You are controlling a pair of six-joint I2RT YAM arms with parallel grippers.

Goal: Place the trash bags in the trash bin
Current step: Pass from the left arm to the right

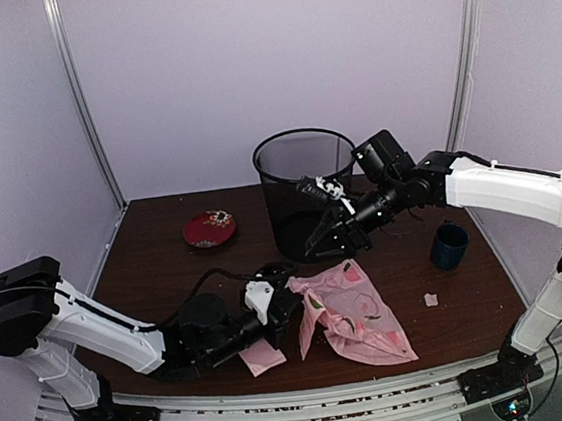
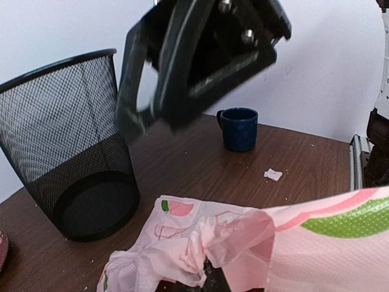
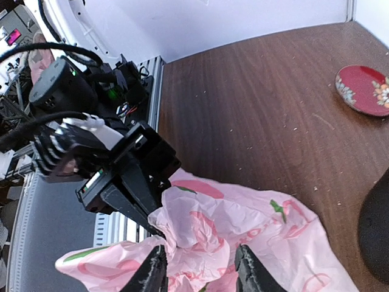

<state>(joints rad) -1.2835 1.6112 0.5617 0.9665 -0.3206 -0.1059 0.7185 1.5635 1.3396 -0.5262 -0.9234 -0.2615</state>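
While tight on the trash bag [image 1: 357,313] edge, left hand [image 1: 293,297] below the half-open, empty right hand [image 3: 200,271].

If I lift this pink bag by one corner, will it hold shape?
Likely floppy: the pink bag lies crumpled and creased. Probably light, since the film looks thin. It may drape over the bin rim, looking wider than it.

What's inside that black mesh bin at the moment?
Nothing shows inside the wire-mesh trash bin: its mesh walls look bare from above and from the side. The pink printed bag lies outside it, on the table. The bin's dark bottom is too dim to check.
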